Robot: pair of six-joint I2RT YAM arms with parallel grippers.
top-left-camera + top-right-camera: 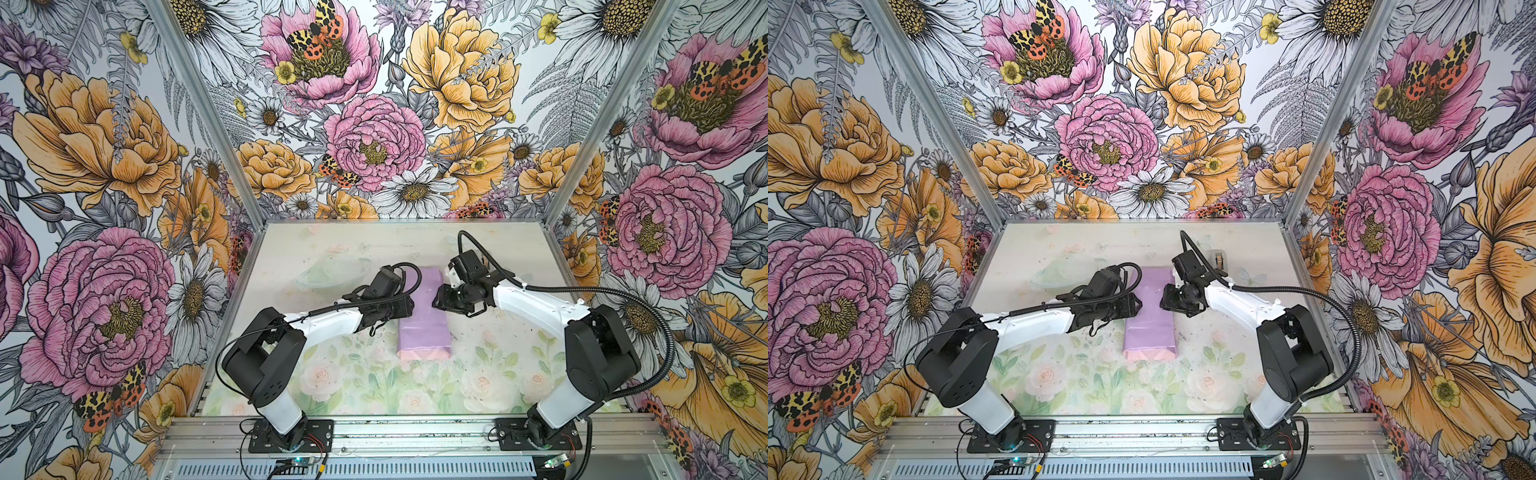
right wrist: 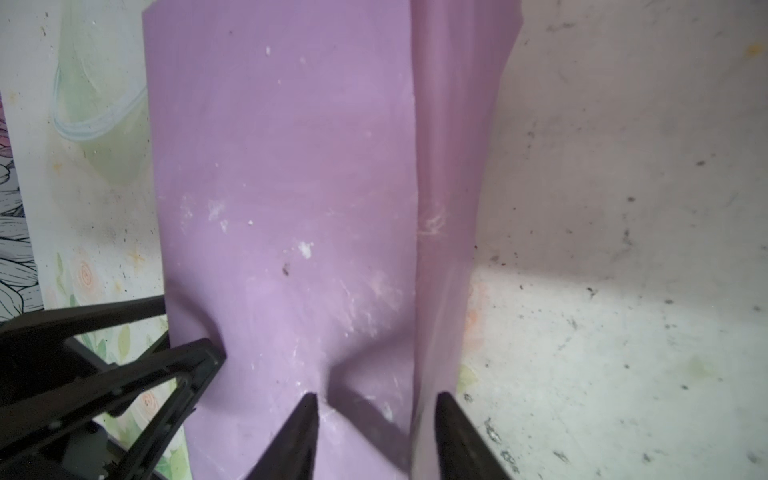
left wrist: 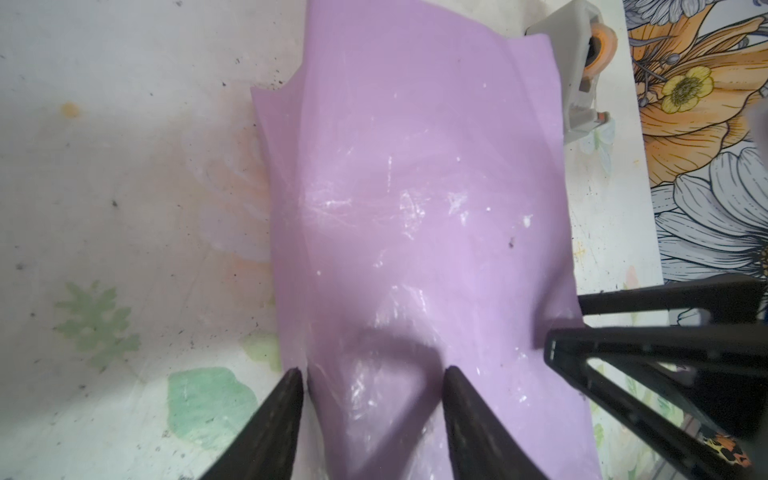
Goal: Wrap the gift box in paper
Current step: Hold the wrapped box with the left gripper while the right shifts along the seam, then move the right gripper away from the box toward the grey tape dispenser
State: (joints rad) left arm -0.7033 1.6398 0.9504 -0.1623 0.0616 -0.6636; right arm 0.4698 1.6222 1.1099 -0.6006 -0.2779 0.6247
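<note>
Lilac paper (image 1: 424, 328); gift box hidden beneath

No text, label, brand, number or sign can be read in any view. The paper (image 3: 415, 187), just ahead of the left end effector (image 3: 374, 370) and the right end effector (image 2: 377, 395), carries only white scuffs and dark specks on its lilac face. The small circuit boards (image 1: 297, 460) on the front rail, well behind both end effectors, are too small to tell whether they bear any print.
</note>
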